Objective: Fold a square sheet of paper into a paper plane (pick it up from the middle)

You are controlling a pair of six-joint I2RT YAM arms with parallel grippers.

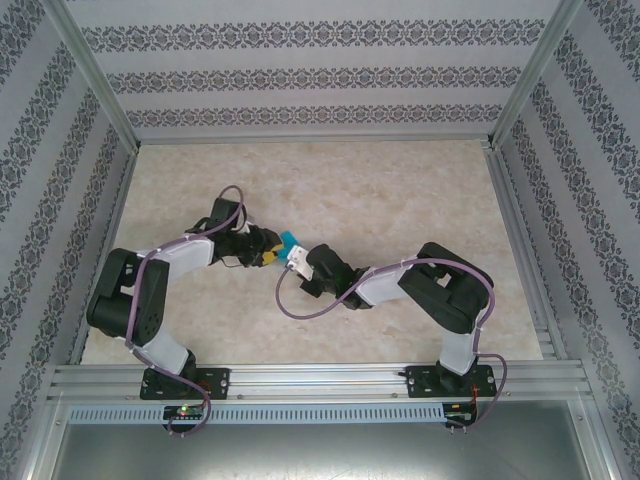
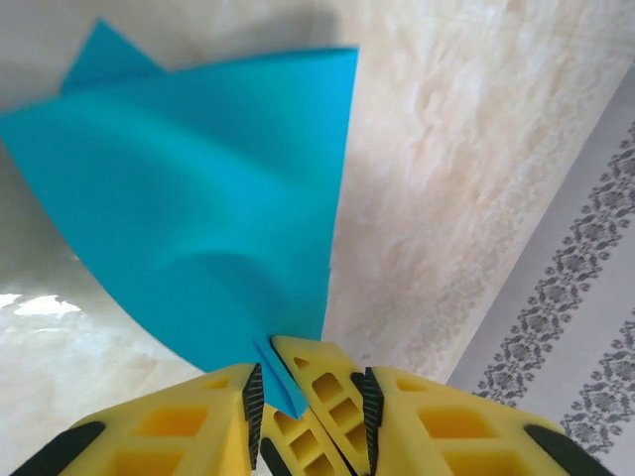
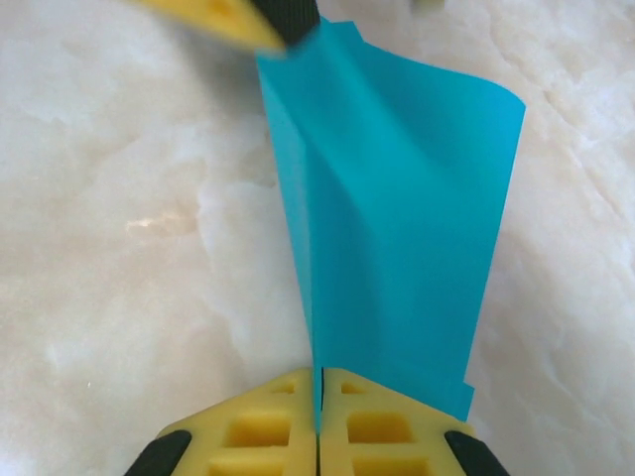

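The blue paper (image 1: 288, 240) is bent and folded, not flat. It is held up over the middle of the tabletop (image 1: 400, 200), between the two arms. The right fingers (image 3: 377, 421) are pressed together on one edge of the paper (image 3: 397, 198). The left fingers (image 2: 179, 421) stand a little apart, and one corner of the paper (image 2: 218, 198) pokes in between them.

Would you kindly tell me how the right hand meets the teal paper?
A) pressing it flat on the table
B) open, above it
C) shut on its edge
C: the right hand is shut, clamping the edge of the teal paper.
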